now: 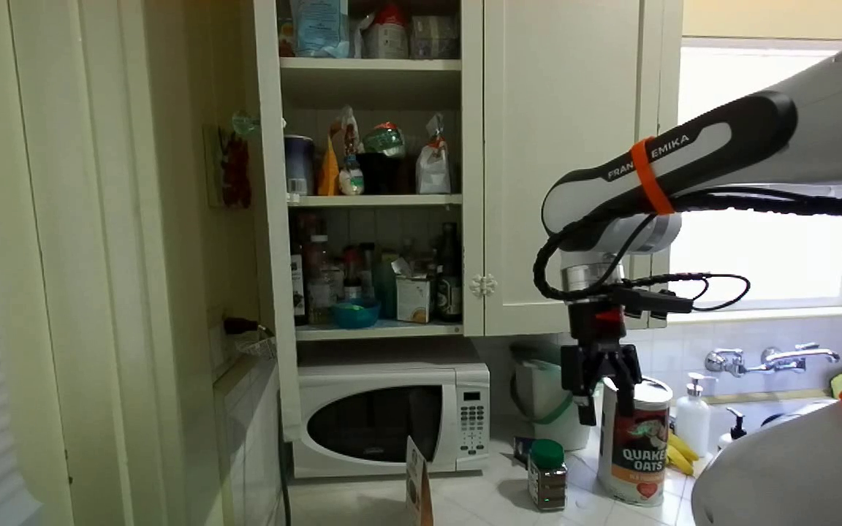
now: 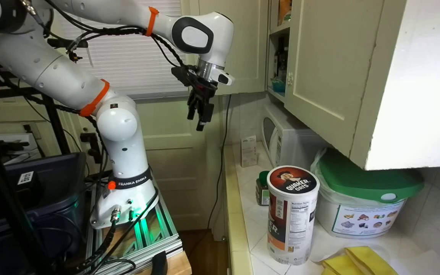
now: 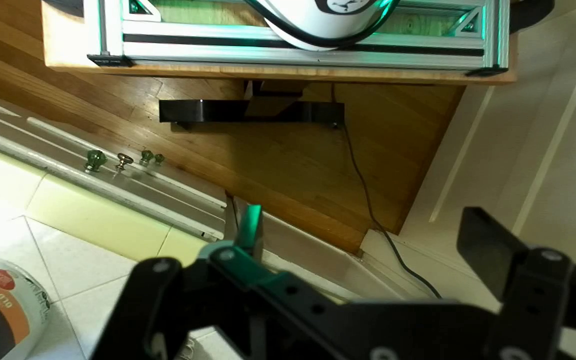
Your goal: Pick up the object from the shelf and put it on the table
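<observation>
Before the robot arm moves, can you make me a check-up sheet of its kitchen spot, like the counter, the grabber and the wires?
Surface: white tiled countertop, things standing on it.
Job's things: small printed carton stands on the countertop in front of the microwave; cabinet shelves hold bottles and a blue bowl.
Clutter: Quaker Oats canister, green-lidded jar and white bin with a green lid on the countertop.
Gripper: open, nothing seen in its grasp.
Cables: dark cable bundle along the robot arm; thin cord across the wooden floor.
Surroundings: closed cabinet door, chrome wall faucet, bright window.
</observation>
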`<state>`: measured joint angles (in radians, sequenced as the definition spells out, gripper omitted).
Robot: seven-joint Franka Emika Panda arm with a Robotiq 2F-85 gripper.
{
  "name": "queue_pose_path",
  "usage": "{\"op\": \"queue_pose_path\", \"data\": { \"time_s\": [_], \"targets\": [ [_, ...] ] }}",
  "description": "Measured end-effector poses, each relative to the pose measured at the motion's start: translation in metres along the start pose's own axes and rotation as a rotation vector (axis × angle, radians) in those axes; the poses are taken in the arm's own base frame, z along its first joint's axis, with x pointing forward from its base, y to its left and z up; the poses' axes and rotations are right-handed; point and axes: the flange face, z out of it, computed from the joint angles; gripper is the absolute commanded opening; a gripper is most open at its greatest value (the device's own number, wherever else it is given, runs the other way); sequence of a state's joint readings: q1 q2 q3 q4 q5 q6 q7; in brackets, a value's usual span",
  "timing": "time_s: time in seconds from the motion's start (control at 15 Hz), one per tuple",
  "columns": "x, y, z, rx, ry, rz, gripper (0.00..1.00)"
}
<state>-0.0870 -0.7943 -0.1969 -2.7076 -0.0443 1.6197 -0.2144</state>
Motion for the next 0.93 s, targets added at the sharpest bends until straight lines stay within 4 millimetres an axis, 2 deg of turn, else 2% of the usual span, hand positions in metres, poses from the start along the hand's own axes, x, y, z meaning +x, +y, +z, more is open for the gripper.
{"op": "queue_pose_path", "data": {
  "time_s": [0.2, 0.4, 0.67, 0.8, 0.93],
  "targets": [
    [0.008, -0.014, -0.009, -0.026, 0.049, -0.004, 1.00],
    [0.026, -0.062, -0.039, -0.101, 0.186, -0.022, 1.00],
    [0.035, -0.146, -0.102, -0.179, 0.443, -0.064, 1.00],
    [0.029, -0.179, -0.142, -0.220, 0.569, -0.110, 1.00],
    [0.020, -0.205, -0.182, -0.258, 0.696, -0.155, 1.00]
  ]
}}
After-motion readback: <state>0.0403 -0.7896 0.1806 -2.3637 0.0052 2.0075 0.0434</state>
